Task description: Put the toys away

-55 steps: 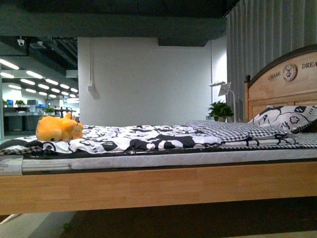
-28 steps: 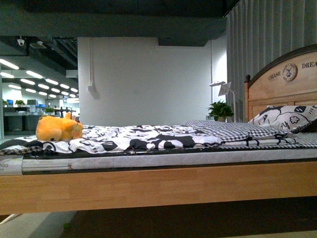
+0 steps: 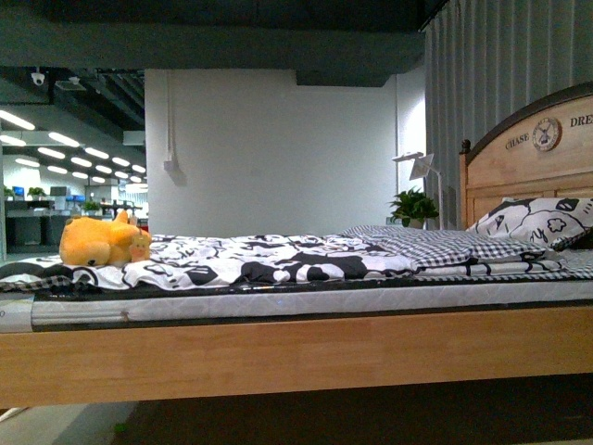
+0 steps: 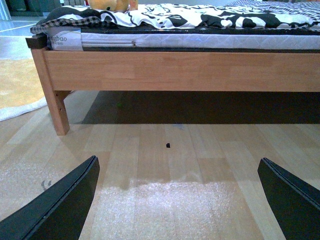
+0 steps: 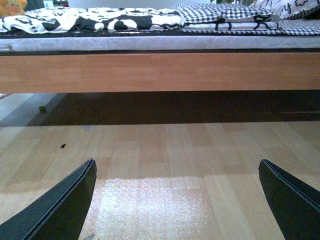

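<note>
- Both pincers are spread wide and hold nothing: the left pincer (image 4: 178, 162) and the right pincer (image 5: 177, 162) hang low over the wooden floor (image 4: 165, 150), each with its two dark fingers far apart, facing the side rail (image 3: 306, 352) of the bed.
- Neither arm shows in the front view, so I judge height from the wrist views alone. Both pincers sit below the mattress level.
- One thing here is mine to put away: the orange-yellow plush toy (image 3: 102, 243). It lies on the black-and-white quilt (image 3: 278, 260) at the foot end of the bed, well apart from the headboard (image 3: 519, 167) and the pillow (image 3: 537, 221).
- It looks close to the foot-end corner on my side, above the bed leg (image 4: 59, 110), but I cannot tell how far in from the side rail it rests.
- I judge it light and soft. It should squash under the fingers instead of resisting, and the fabric should give good friction, so it is unlikely to slip or break.
- Best hold, I think, is across the round middle of the body with the fingers well spread, closing until the stuffing firms up. An ear or a limb would let it dangle and swing.
- One risk is pinching a fold of the quilt along with the toy, so I would come down on its upper half.
- No storage place shows in any view.
</note>
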